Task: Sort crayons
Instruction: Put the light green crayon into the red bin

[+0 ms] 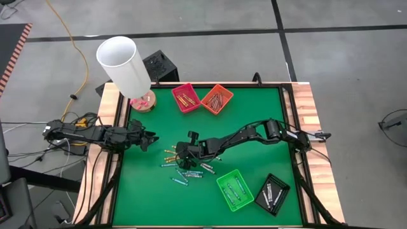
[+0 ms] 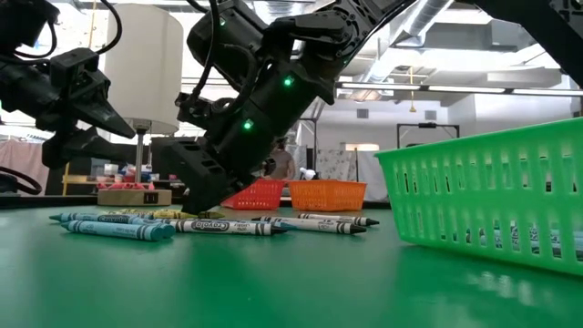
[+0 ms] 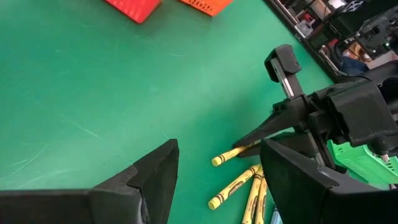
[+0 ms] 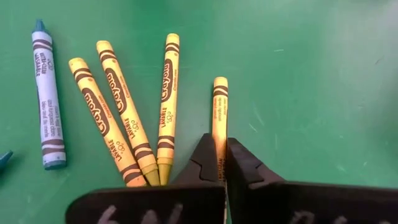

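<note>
Several crayons [image 1: 184,173] lie loose on the green mat: yellow, teal and grey-white ones [image 2: 219,223]. My right gripper [image 1: 181,152] is down at the pile's far edge and shut on one yellow crayon [image 4: 219,106]. Three more yellow crayons [image 4: 134,118] and a teal one [image 4: 46,99] lie beside it. My left gripper [image 1: 151,138] hovers open and empty above the mat's left side, pointing at the pile [image 3: 242,186]. My right gripper pinches the yellow crayon between its two fingertips [image 4: 205,158], on the crayon's long sides [image 4: 219,134] near its middle. The fingers slant down from above and run along the crayon. The crayon's free end [image 4: 220,84] points away from the fingers and seems to lie on the mat.
A red tray [image 1: 186,97] and an orange tray [image 1: 217,98] stand at the mat's far edge. A green tray [image 1: 234,190] and a black tray [image 1: 273,193] stand at the near right. A white-shaded lamp [image 1: 124,63] stands at the far left corner.
</note>
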Action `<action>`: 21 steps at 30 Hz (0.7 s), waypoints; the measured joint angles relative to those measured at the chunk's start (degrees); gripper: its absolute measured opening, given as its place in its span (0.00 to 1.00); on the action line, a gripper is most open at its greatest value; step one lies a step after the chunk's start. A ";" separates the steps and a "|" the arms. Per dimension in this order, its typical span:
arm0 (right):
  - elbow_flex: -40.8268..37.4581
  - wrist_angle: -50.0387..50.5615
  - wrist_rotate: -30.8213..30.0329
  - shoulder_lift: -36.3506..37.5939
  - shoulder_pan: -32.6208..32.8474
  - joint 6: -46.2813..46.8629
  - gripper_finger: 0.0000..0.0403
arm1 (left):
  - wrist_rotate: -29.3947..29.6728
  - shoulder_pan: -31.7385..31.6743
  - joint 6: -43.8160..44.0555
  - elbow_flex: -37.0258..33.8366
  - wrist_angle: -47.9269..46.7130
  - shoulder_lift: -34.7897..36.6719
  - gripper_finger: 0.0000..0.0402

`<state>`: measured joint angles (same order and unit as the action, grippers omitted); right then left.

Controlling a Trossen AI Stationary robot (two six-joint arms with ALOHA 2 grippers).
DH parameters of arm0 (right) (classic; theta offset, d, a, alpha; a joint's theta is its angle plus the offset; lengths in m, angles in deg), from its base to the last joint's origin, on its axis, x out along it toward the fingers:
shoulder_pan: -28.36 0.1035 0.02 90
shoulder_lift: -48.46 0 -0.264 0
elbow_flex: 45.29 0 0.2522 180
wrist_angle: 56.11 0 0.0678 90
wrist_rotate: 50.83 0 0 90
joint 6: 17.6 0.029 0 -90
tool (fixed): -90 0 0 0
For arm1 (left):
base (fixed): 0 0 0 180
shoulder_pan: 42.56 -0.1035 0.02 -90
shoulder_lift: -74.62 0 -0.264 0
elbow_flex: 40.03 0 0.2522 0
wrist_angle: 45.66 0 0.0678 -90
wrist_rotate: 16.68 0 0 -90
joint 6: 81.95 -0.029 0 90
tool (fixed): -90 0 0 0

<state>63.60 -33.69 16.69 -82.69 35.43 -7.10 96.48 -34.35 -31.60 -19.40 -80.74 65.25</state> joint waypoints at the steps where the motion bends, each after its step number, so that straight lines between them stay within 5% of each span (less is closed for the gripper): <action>1: -0.04 -0.41 -0.02 0.00 0.02 0.01 0.02 | 0.01 0.01 0.00 0.00 0.00 0.00 0.54; 21: 8.40 2.80 -0.18 1.79 -5.66 -6.50 0.00 | 0.02 0.01 0.00 0.00 0.00 0.00 0.54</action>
<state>72.00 -30.88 16.51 -80.90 29.77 -13.60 96.50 -34.34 -31.60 -19.40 -80.74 65.25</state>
